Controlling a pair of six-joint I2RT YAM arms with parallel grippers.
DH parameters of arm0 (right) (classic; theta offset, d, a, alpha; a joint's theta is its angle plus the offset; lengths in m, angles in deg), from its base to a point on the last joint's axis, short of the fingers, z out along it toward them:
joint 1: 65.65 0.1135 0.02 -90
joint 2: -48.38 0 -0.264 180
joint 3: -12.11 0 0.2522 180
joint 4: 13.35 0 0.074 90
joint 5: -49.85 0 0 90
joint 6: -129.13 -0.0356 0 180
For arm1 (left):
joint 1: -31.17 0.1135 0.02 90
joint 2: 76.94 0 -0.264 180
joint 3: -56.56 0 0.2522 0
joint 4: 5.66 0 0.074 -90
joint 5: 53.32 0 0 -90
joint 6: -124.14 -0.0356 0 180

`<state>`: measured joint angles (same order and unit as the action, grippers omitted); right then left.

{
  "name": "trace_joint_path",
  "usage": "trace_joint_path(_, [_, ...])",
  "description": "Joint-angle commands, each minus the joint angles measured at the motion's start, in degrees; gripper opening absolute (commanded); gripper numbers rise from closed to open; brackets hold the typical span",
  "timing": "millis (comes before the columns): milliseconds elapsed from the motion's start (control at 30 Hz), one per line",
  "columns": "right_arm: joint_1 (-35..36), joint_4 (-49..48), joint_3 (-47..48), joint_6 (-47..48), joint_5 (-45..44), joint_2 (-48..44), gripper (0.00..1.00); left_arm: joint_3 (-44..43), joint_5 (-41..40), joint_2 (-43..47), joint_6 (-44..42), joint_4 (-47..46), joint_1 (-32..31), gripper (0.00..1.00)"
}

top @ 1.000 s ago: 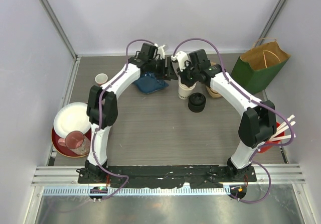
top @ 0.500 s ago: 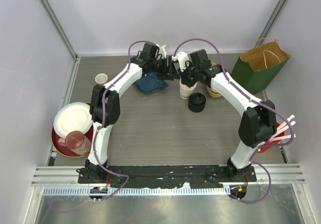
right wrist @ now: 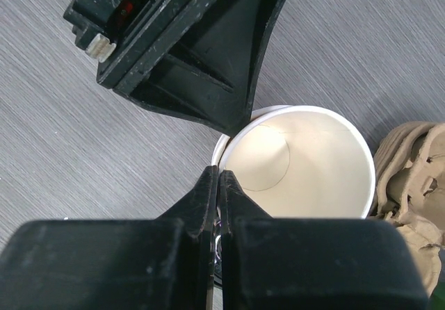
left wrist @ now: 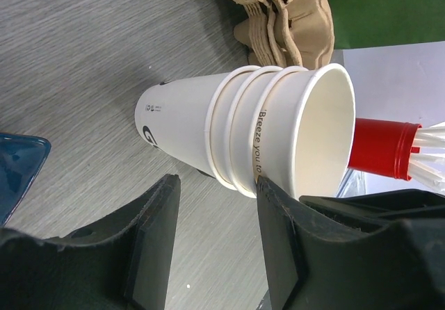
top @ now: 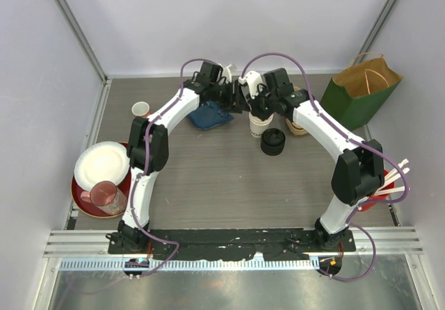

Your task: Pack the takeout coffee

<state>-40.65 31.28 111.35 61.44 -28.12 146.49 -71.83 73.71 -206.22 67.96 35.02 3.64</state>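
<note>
Stack of cups (top: 261, 123) still far-centre beside black lids (top: 272, 142); right gripper (right wrist: 216, 179) pinched on rim of top cup (right wrist: 306, 160), left gripper (left wrist: 217, 209) jaws apart just left of stack, prob. separating one cup; next needs left to clamp, right to pull up.

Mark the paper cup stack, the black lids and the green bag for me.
paper cup stack (left wrist: 188, 126): left wrist view, on the outermost cup's side wall.
black lids (top: 272, 142): top external view, on the top lid.
green bag (top: 354, 105): top external view, on its front wall.
</note>
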Motion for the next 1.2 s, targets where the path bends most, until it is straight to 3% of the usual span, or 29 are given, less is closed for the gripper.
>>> trace_joint_path(0, [0.58,-3.89,1.45,-1.12,0.9,-3.97,0.01,-2.35,-0.21,-0.8,-1.3,0.5,-1.12,0.51])
trace_joint_path(333, [0.58,-2.49,4.88,2.21,-8.5,-6.26,0.01,-6.21,-0.21,-0.37,-3.24,1.64,-1.21,0.52])
trace_joint_path(633, [0.76,-1.25,7.86,4.68,-9.75,-9.16,0.01,-9.91,0.41,0.33,-6.66,5.16,-1.12,0.54])
trace_joint_path(800, [1.2,-0.64,8.92,5.03,-11.33,-11.87,0.01,-10.88,-4.15,2.62,-11.23,7.62,-0.69,0.57])
trace_joint_path(1067, [9.27,0.06,10.77,6.96,-14.31,-15.31,0.01,-7.37,-3.64,10.34,-13.34,10.7,7.39,0.71])
trace_joint_path(1167, [14.02,1.21,11.12,6.52,-10.56,-14.88,0.01,-3.24,-2.32,15.27,-13.87,11.14,12.91,0.73])
